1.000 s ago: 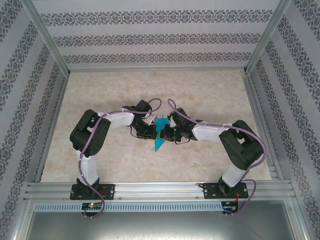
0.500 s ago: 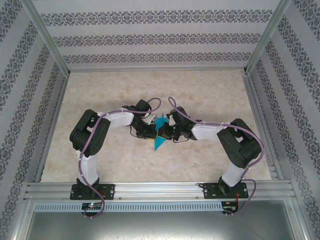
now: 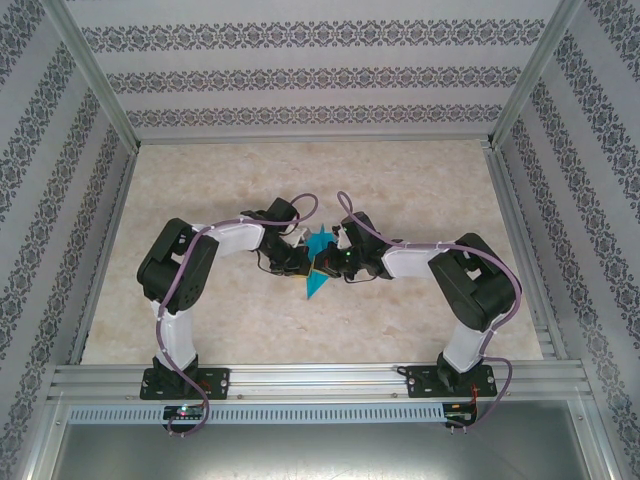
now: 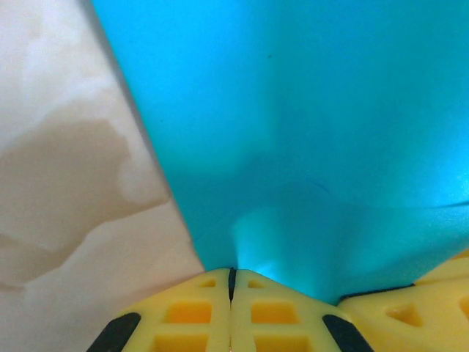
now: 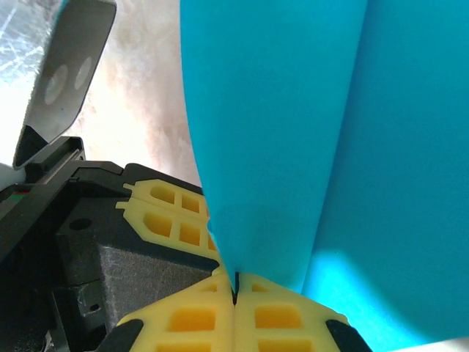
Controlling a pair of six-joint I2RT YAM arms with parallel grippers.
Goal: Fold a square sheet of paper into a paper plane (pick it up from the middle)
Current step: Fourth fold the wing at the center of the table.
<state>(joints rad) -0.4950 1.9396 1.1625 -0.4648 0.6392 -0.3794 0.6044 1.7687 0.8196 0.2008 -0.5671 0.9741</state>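
The teal-blue sheet of paper (image 3: 318, 268), creased into a narrow shape with a point toward the near side, is held above the table's middle between both grippers. My left gripper (image 3: 302, 257) is shut on its left side. In the left wrist view the paper (image 4: 308, 110) runs down into the closed yellow fingertips (image 4: 209, 293) of that gripper (image 4: 231, 282). My right gripper (image 3: 335, 262) is shut on the paper's right side. The right wrist view has a folded flap of the paper (image 5: 278, 125) pinched in this gripper (image 5: 234, 293), and a fold line runs up it.
The marble-patterned table (image 3: 420, 190) lies inside an aluminium frame with patterned walls. The two grippers sit almost against each other: the left one's yellow fingers (image 5: 172, 213) show beside the paper, and the right one's finger (image 4: 440, 301) shows at a corner.
The right arm has drawn in leftward, bringing its gripper closer to the left one. The paper between them has shifted slightly left and up and looks narrower.
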